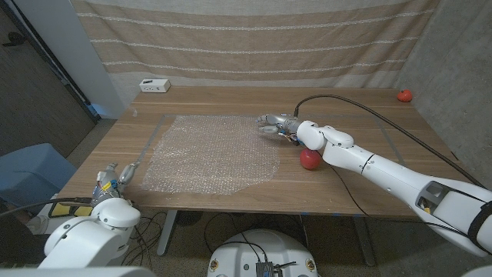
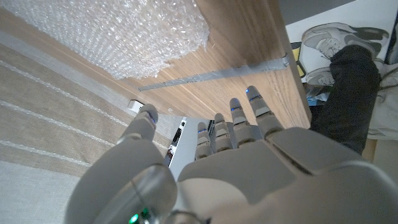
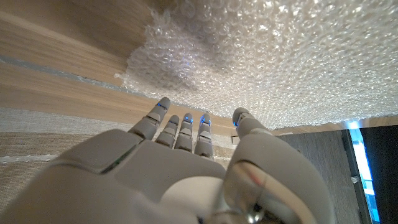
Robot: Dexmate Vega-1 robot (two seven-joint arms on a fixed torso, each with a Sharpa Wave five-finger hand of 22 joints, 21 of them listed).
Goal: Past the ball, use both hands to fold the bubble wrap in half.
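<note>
A clear sheet of bubble wrap (image 1: 211,152) lies spread on the wooden table (image 1: 369,108). A red ball (image 1: 310,158) sits just off its right edge, beside my right forearm. My right hand (image 1: 275,124) reaches past the ball and hovers at the sheet's far right corner, fingers apart and holding nothing. The right wrist view shows that hand (image 3: 186,180) above the bubble wrap (image 3: 267,56). My left hand (image 1: 117,179) is at the table's near left edge, fingers extended and empty. In the left wrist view the left hand (image 2: 211,168) is apart from the sheet's corner (image 2: 143,37).
A small white box (image 1: 154,85) stands at the back left of the table. Another small red object (image 1: 404,95) sits at the back right corner. Grey tape lines (image 1: 388,137) mark the tabletop. A striped curtain hangs behind the table.
</note>
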